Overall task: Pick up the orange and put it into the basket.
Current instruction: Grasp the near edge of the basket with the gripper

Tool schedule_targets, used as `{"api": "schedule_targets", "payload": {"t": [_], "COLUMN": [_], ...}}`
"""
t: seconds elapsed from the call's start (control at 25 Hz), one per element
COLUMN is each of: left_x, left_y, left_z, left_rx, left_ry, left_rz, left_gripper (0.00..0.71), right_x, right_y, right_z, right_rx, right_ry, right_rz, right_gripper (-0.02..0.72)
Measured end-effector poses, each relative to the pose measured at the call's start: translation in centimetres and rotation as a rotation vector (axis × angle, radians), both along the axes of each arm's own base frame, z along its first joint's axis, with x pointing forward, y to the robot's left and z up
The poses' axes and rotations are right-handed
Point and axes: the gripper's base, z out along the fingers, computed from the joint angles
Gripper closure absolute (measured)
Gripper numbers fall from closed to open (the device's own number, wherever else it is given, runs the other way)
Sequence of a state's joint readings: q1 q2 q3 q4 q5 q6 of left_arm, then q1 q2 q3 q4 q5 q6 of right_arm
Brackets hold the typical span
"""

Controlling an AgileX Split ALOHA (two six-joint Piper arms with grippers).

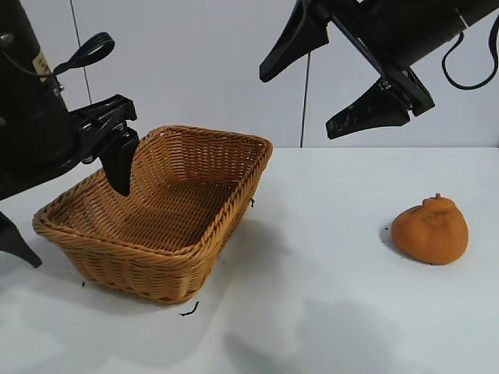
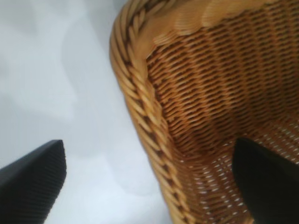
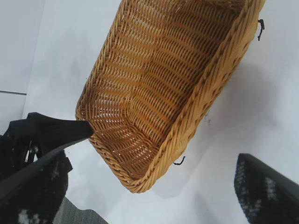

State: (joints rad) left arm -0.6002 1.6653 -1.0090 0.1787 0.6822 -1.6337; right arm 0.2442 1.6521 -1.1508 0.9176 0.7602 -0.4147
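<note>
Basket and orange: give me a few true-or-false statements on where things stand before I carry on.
1. The orange lies inside the basket. False: it sits on the table, off to the basket's right.
2. The left hand straddles the basket's rim, fingers open. True.
3. The right hand grips the orange. False: it hangs open above the table, holding nothing.
4. The basket is empty. True.
5. The basket lies tipped on its side. False: it stands upright.

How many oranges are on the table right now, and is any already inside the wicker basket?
1. The lumpy dull-orange fruit lies on the white table at the right side of the exterior view, well apart from the golden-brown woven wicker basket. None shows inside the basket.
</note>
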Motion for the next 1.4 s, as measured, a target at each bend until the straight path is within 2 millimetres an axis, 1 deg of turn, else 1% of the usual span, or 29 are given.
{"api": "schedule_targets", "payload": {"t": [0.16,0.24,0.36,0.52,0.64,0.76,0.92,1.0,1.08,1.4], "left_x": [0.5,0.9,1.4,2.1,2.3,2.4,2.4,2.4,2.3,2.2], "left_y": [-0.2,-0.1,0.1,-0.5,-0.9,-0.9,-1.0,-1.0,-0.9,-0.8], "left_z": [-0.8,-1.5,-3.0,-4.7,-6.2,-6.7,-6.8,-6.8,-6.8,-6.8], "left_rx": [-0.012,-0.010,0.012,-0.014,-0.032,-0.032,-0.031,-0.031,-0.030,-0.017], "left_ry": [-0.001,0.005,0.036,0.019,0.047,0.061,0.061,0.061,0.062,0.079], "left_rz": [0.013,0.025,0.036,0.027,0.048,0.055,0.054,0.054,0.054,0.057], "left_gripper": [0.018,0.018,0.018,0.018,0.018,0.018,0.027,0.067,0.124,0.395], "right_x": [0.0,0.0,0.0,0.0,0.0,0.0,0.0,0.0,0.0,0.0], "right_y": [0.0,0.0,0.0,0.0,0.0,0.0,0.0,0.0,0.0,0.0], "right_z": [0.0,0.0,0.0,0.0,0.0,0.0,0.0,0.0,0.0,0.0], "right_rx": [0.000,0.000,0.001,0.001,0.000,0.000,0.001,0.001,0.001,0.000], "right_ry": [0.002,0.002,0.003,0.003,0.002,0.002,0.003,0.003,0.003,0.002], "right_rz": [0.002,0.002,0.003,0.003,0.003,0.003,0.003,0.003,0.003,0.003], "right_gripper": [0.008,0.008,0.008,0.008,0.008,0.008,0.008,0.008,0.008,0.008]}}
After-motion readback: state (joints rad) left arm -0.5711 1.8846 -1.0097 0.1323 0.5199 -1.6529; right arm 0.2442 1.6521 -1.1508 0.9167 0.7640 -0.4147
